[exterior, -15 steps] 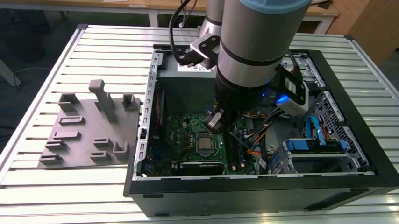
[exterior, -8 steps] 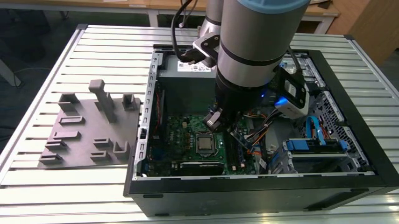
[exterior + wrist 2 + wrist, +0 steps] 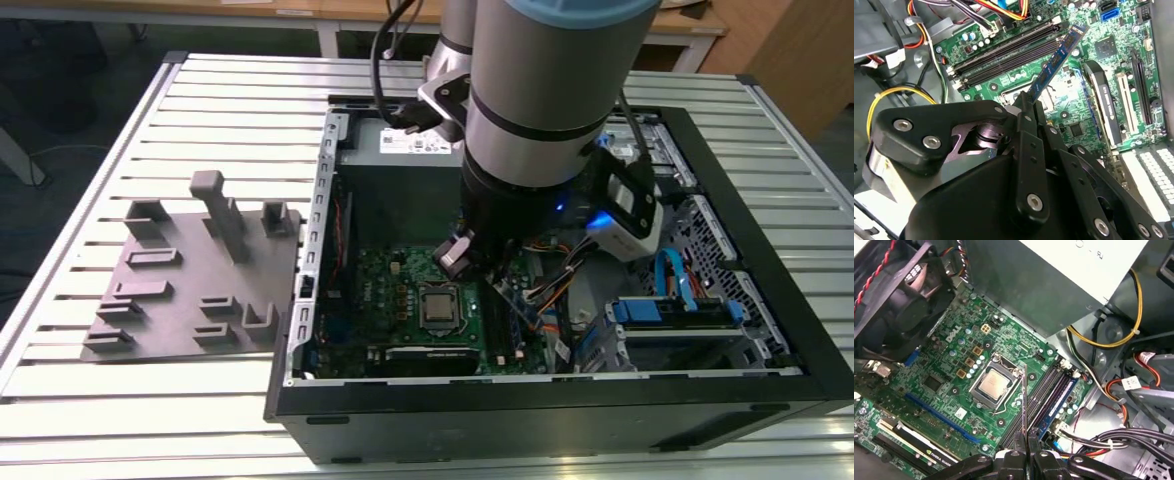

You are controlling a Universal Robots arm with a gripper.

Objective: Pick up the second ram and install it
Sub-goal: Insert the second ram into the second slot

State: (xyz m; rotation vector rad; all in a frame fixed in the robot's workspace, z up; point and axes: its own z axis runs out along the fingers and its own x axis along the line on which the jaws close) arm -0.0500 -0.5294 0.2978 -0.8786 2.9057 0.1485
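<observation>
I've got a thick silver-grey arm point(image 3: 534, 80) with a black band point(image 3: 531, 128) and a blue cap point(image 3: 581, 8) far above the pincer point(image 3: 1027, 101), and a black cable point(image 3: 378, 75) alongside. Just above the pincer a blue light point(image 3: 599, 219) glows on a white box point(image 3: 625, 238), and the pincer's black links point(image 3: 929, 127) are dotted with silver screws point(image 3: 1034, 202).

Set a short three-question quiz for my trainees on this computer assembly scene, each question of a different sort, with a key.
1. True or false: the gripper is shut on the second ram.
2. Where does the grey fixture plate lie? A: on the slatted table, outside the computer case; B: inside the case; C: in the gripper.
3. Name the square silver part seated in the socket of the green motherboard.
Key: 1 true; 2 A; 3 the processor.
</observation>
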